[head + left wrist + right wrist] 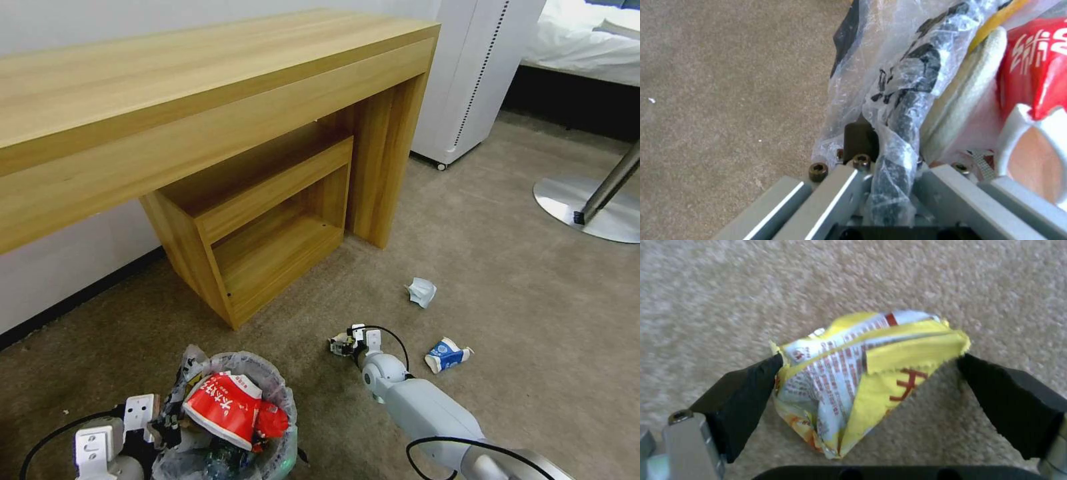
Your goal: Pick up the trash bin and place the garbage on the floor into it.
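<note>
The trash bin (pixel 267 383), lined with a crinkled clear bag, stands at the lower left, stuffed with red wrappers (pixel 223 400) and other litter. My left gripper (pixel 155 427) is shut on its bagged rim (pixel 916 66), which runs between the fingers in the left wrist view, where the gripper (pixel 893 160) clamps it. My right gripper (pixel 343 343) is low over the beige carpet floor (pixel 520 280), open around a creased yellow wrapper (pixel 871 373) that touches both black pads (pixel 746 390). A blue-white carton (pixel 447 355) and crumpled white paper (pixel 421 291) lie on the carpet to its right.
A wooden desk (pixel 200 100) with a low open shelf unit (pixel 267 227) stands ahead. A white wheeled appliance (pixel 467 80) is at the back right, with a round metal chair base (pixel 587 203) and a bed (pixel 587 40) beyond. Bare carpet lies between the bin and the litter.
</note>
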{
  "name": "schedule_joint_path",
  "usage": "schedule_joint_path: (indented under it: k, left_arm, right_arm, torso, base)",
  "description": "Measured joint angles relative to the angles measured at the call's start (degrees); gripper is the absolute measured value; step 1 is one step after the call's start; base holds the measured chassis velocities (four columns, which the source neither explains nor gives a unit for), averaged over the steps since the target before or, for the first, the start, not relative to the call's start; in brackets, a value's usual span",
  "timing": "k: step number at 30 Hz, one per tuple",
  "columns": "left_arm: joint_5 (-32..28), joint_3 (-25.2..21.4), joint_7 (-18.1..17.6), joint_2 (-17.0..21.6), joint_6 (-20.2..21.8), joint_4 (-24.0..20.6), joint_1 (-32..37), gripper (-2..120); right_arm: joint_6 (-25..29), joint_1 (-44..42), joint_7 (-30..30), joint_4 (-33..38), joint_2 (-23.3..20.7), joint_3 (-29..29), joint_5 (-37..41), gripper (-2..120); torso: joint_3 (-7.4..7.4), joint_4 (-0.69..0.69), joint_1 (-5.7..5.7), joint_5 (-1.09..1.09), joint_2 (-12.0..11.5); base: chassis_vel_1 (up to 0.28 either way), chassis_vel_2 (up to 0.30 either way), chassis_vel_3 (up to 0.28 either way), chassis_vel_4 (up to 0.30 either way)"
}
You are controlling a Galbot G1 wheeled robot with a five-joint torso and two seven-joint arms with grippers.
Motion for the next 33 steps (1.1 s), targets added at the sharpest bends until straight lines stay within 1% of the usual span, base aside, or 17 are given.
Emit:
schedule_joint_path:
  k: [4,6,8,10,11,13,14,17,18,20,21,23,25,27,28,31,33]
  left_arm:
    - [0.66,0.2,0.07,0.03,-0.15,0.26,-0.06,0]
    - [1.19,0.72,0.14,-0.03,-0.25,0.53,-0.19,0]
    - [1.31,0.86,0.15,-0.03,-0.27,0.61,-0.25,0]
    - [1.55,1.23,0.16,-0.08,-0.37,0.72,-0.39,0]
    - [1.55,1.23,0.16,-0.08,-0.37,0.72,-0.39,0]
    - [1.79,1.4,0.2,-0.06,-0.44,0.82,-0.39,0]
    - [1.79,1.4,0.2,-0.06,-0.44,0.82,-0.39,0]
    - [2.26,1.47,0.35,0.01,-0.63,0.83,-0.34,0]
    - [2.26,1.47,0.35,0.01,-0.63,0.83,-0.34,0]
    - [2.47,1.54,0.43,0.0,-0.66,0.83,-0.31,0]
    - [2.47,1.54,0.43,0.0,-0.66,0.83,-0.31,0]
    - [2.48,1.53,0.45,-0.02,-0.66,0.83,-0.26,0]
    - [1.15,0.79,0.44,0.66,-0.66,0.6,-0.46,0]
    - [0.37,0.32,0.31,1.12,-0.65,0.34,-0.66,0]
    - [-0.65,-0.5,-0.17,2.08,-0.71,-0.18,-0.77,0]
    - [-1.12,-0.88,-0.33,2.64,-0.71,-0.42,-0.7,0]
    - [-1.22,-0.85,-0.31,2.85,-0.7,-0.47,-0.7,0]
  right_arm:
    - [0.14,0.1,-0.03,-0.19,-0.34,0.05,0.1,89]
    - [0.51,0.17,-0.07,-0.1,-0.87,0.04,0.27,79]
    - [0.61,0.17,-0.1,0.07,-1.1,0.02,0.44,76]
    - [0.72,0.16,-0.08,0.51,-1.59,-0.07,0.77,64]
    - [0.72,0.16,-0.08,0.51,-1.59,-0.07,0.77,64]
    - [0.97,0.14,-0.11,0.69,-1.81,-0.13,0.87,54]
    - [0.97,0.14,-0.11,0.69,-1.81,-0.13,0.87,54]
    - [1.78,0.13,-0.11,0.88,-2.04,-0.34,0.85,37]
    - [1.78,0.13,-0.11,0.88,-2.04,-0.34,0.85,37]
    - [1.9,0.13,-0.09,1.34,-2.21,-0.54,0.88,28]
    - [1.9,0.13,-0.09,1.34,-2.21,-0.54,0.88,28]
    - [1.92,0.11,-0.1,2.06,-2.48,-0.55,1.28,21]
    - [1.91,-0.22,-0.34,5.67,-4.05,-0.44,3.01,9]
    - [2.0,-0.34,-0.71,7.1,-4.67,-0.29,3.46,6]
    - [3.32,-0.46,-2.6,10.79,-6.39,0.0,4.28,0]
    - [7.42,-0.39,-8.18,15.77,-9.14,0.52,4.54,0]
    - [15.0,0.87,-18.91,23.27,-14.01,0.93,5.59,0]
  torso:
    - [-0.01,0.01,0.0,0.0,0.0]
    - [-0.01,0.0,0.0,0.0,0.0]
    - [-0.01,0.0,0.0,-0.01,0.0]
    - [0.0,-0.01,0.0,0.0,0.0]
    - [0.0,-0.01,0.0,0.0,0.0]
    - [0.0,-0.01,0.0,-0.01,0.0]
    - [0.0,-0.01,0.0,-0.01,0.0]
    - [0.0,-0.01,0.0,0.0,0.0]
    - [0.0,-0.01,0.0,0.0,0.0]
    - [0.0,0.0,0.0,0.0,0.0]
    - [0.0,0.0,0.0,0.0,0.0]
    - [0.0,0.0,0.0,0.0,0.0]
    - [0.0,0.01,0.0,0.0,0.0]
    - [0.0,0.0,0.0,0.0,0.0]
    - [0.0,-0.01,0.0,0.02,0.0]
    - [0.0,-0.01,0.0,0.02,0.0]
    - [0.0,-0.01,0.0,-0.02,0.0]
  base:
    - [0.0,0.0,0.0,0.0]
    - [0.0,0.0,0.0,0.0]
    - [0.0,0.0,0.0,0.0]
    - [0.0,0.0,0.0,0.0]
    - [0.0,0.0,0.0,0.0]
    - [0.0,0.0,0.0,0.0]
    - [0.0,0.0,0.0,0.0]
    - [0.0,0.0,0.0,0.0]
    - [0.0,0.0,0.0,0.0]
    - [0.0,0.0,0.0,0.0]
    - [0.0,0.0,0.0,0.0]
    - [0.0,0.0,0.0,0.0]
    - [0.0,0.0,0.0,0.0]
    - [0.0,0.0,0.0,0.0]
    - [0.0,0.0,0.0,0.0]
    - [0.0,0.0,0.0,0.0]
    - [0.0,0.0,0.0,0.0]
